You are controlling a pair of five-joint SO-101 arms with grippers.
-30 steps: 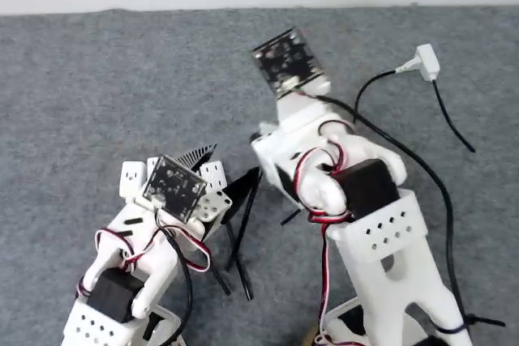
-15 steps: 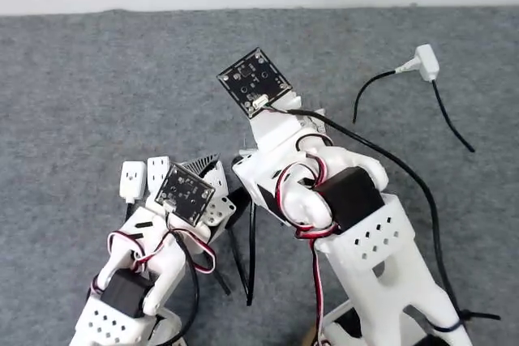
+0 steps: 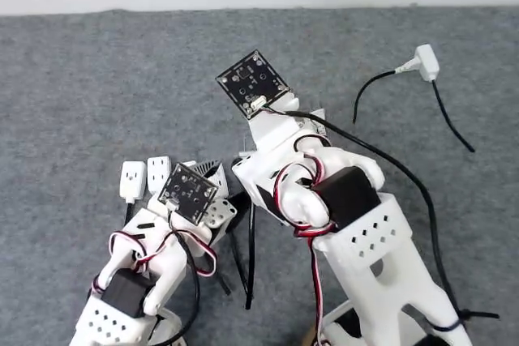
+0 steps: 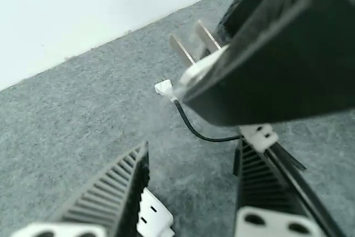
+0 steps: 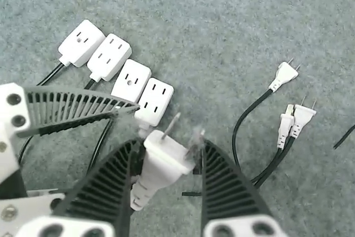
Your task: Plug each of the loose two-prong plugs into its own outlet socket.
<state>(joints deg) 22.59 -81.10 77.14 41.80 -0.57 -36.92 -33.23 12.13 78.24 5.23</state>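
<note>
I can't tell whether any plug is in a socket yet. 4 of the 5 outlet sockets (image 5: 130,80) sit in a row on the grey counter (image 3: 97,79), every face bare. The right tool (image 5: 166,148) is clenched on a white plug (image 5: 165,162), held off the counter with its prongs pointing past the end socket (image 5: 155,101).

The left tool (image 4: 192,151) is spread wide, grasping nothing, with a socket between its fingers. 3 more plugs (image 5: 284,74) lie loose nearby. From above, a plug (image 3: 426,61) rests at 2 o'clock from the arms; I can't tell whether it is 1 of those 3 or already in a socket, so I can't say if the 1st insertion is done. I'd say the held plug's insertion is pending and the rest is untouched.
</note>
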